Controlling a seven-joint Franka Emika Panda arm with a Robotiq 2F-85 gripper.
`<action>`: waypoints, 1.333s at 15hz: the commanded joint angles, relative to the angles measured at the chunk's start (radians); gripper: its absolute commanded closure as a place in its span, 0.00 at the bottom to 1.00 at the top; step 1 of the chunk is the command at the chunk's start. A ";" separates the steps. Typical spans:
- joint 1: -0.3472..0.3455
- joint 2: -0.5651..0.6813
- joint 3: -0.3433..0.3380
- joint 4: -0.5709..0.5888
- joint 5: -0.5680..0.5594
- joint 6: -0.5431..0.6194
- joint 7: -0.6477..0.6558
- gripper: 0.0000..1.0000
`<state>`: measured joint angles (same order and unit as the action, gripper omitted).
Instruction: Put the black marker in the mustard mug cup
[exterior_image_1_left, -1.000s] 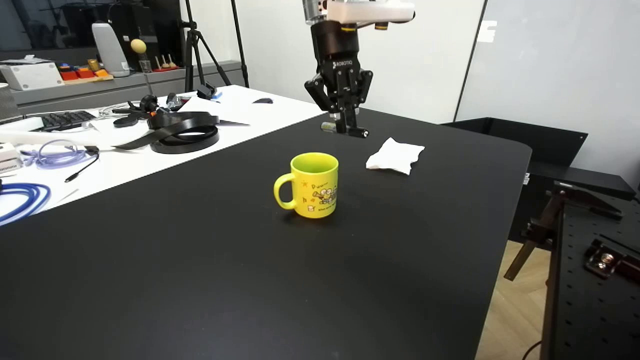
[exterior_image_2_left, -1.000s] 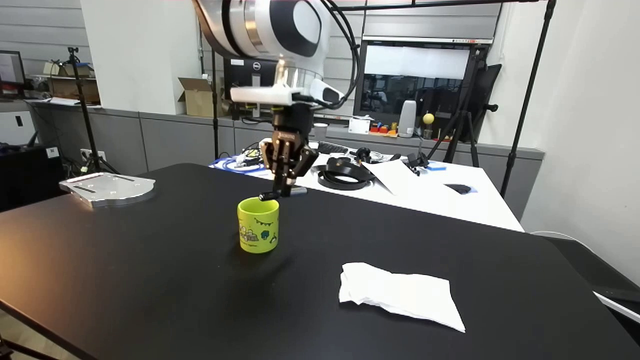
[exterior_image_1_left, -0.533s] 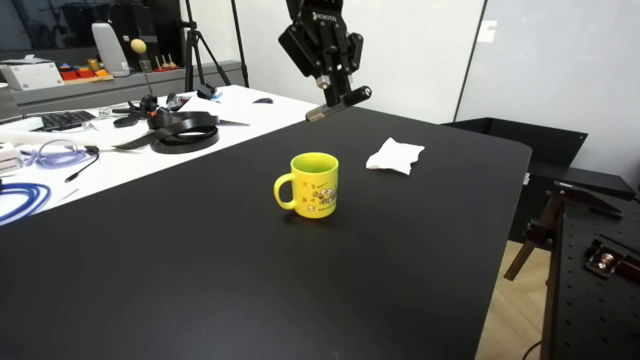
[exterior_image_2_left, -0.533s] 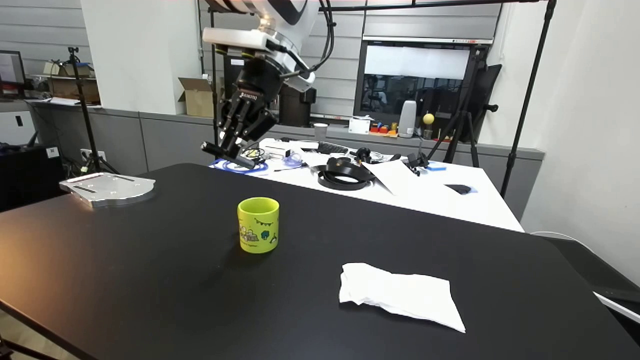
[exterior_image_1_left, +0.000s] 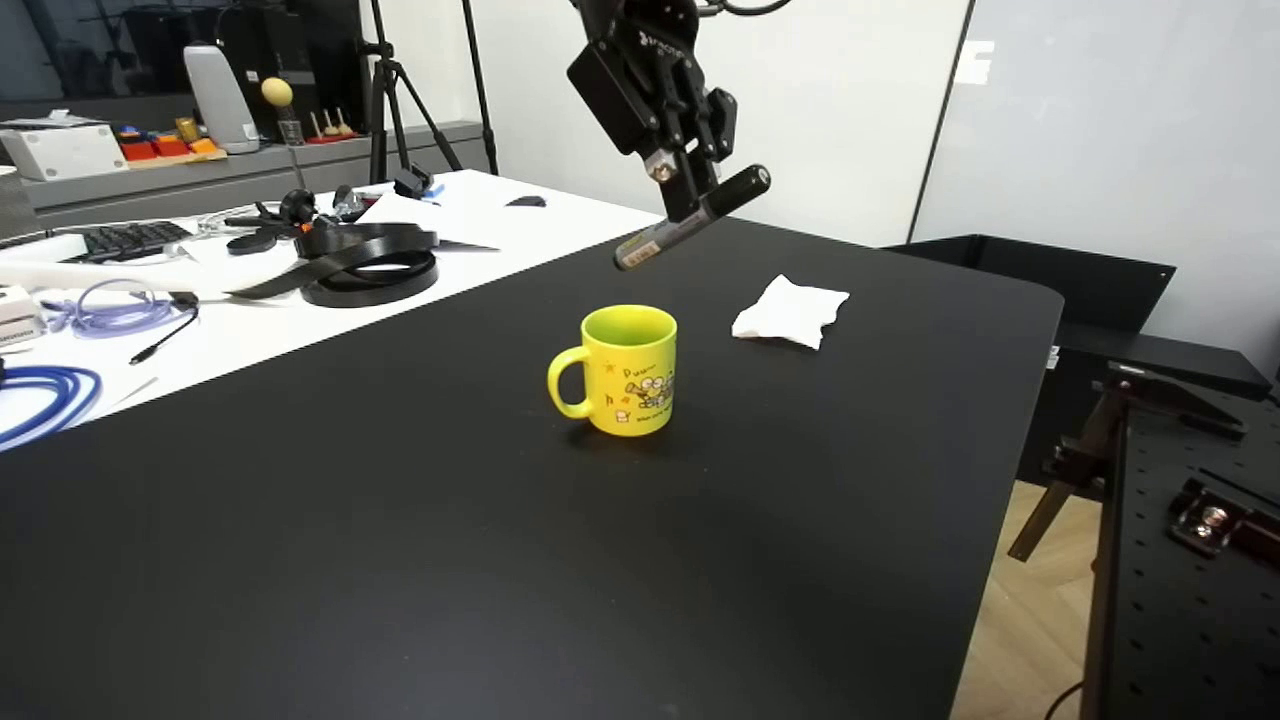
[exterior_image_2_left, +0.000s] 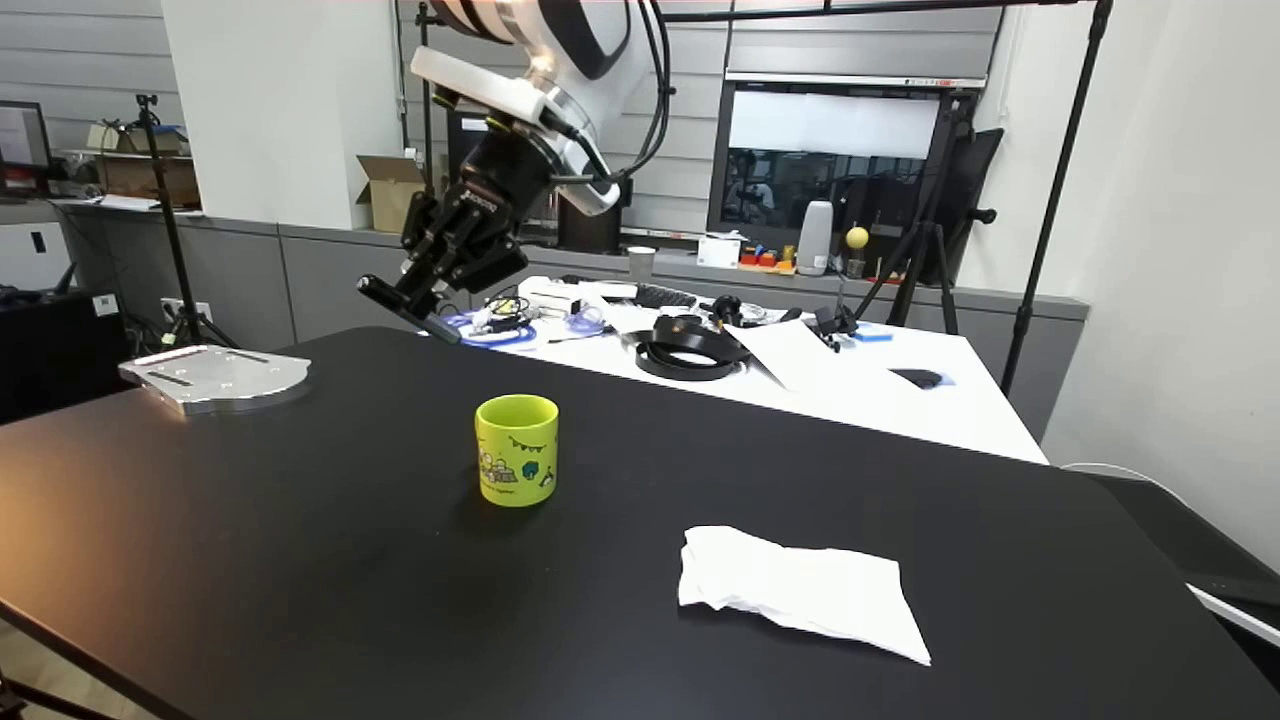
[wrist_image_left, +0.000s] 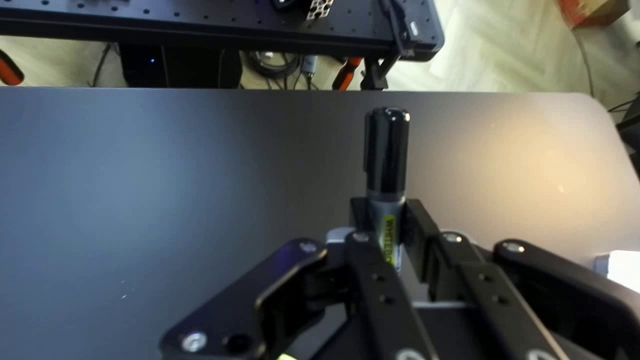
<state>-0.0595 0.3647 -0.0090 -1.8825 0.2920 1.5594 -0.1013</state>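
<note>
The yellow mug stands upright on the black table, also seen in an exterior view. Only a yellow sliver of it shows at the bottom of the wrist view. My gripper is shut on the black marker, which has a black cap and a grey labelled body. In both exterior views the gripper holds the marker in the air, apart from the mug and above its rim level. The marker is slanted, cap end higher. The mug's inside bottom is hidden.
A crumpled white cloth or paper lies on the table, also in an exterior view. A silver metal plate sits at the table's far left. A white table with cables and a black strap roll adjoins. A black perforated bench stands alongside.
My gripper has risen and moved away from beside the mug, carrying the marker. The wrist has tilted, and the marker has gone from near level to slanted. The mug and cloth have not moved.
</note>
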 joint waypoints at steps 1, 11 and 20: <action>-0.041 0.094 0.006 0.114 0.069 -0.138 -0.062 0.95; -0.084 0.212 -0.030 0.246 0.153 -0.108 0.046 0.95; -0.096 0.296 -0.049 0.298 0.158 -0.100 0.166 0.95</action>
<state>-0.1489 0.6271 -0.0500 -1.6326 0.4345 1.4770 -0.0037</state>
